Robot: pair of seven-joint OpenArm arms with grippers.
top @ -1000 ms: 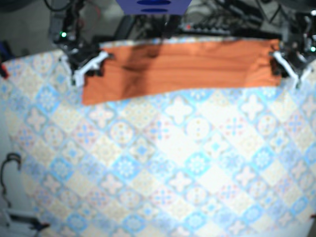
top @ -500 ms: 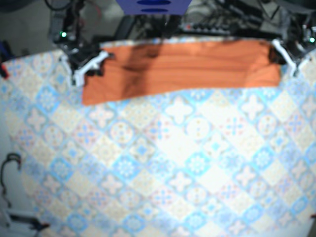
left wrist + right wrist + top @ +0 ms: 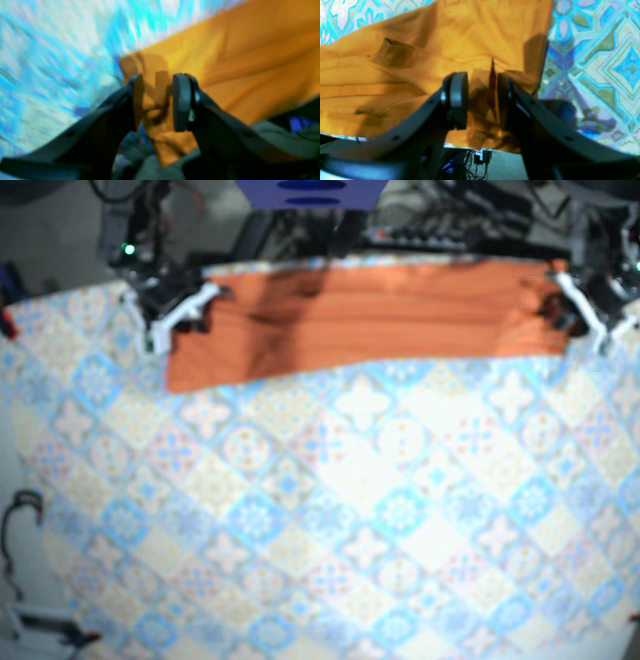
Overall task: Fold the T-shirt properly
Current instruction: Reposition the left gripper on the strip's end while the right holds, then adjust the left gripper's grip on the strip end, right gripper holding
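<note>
— Up close, what are the grippers like?
— Both alike: right gripper [image 3: 482, 100] and left gripper [image 3: 158, 100] have dark, near-black tapering fingers [image 3: 425, 117] ending in flat rounded pads [image 3: 458, 100], with small holes [image 3: 395, 137] along them.
— From above?
— White shells [image 3: 182, 313]; a green light [image 3: 127, 249] at upper left.

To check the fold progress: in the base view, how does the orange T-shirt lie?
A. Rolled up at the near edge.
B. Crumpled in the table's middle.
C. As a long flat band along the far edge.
C: the T-shirt lies as a long flat band at the far edge, between the right end effector and the left end effector.
</note>
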